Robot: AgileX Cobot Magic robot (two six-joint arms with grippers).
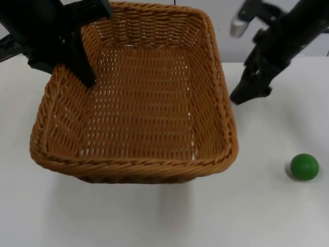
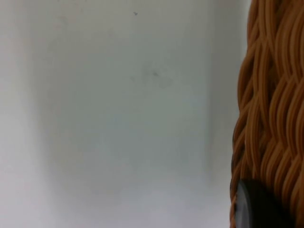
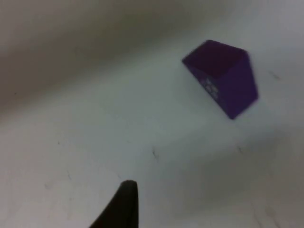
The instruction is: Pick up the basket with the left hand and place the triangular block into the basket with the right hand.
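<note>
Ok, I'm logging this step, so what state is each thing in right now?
basket: lifted off the table, tilted, nothing inside.
left pincer: shut on the basket's rim.
right pincer: beside the basket, holding nothing.
purple triangular block: lying on the table, not yet picked up.
green ball: resting on the table, untouched.
</note>
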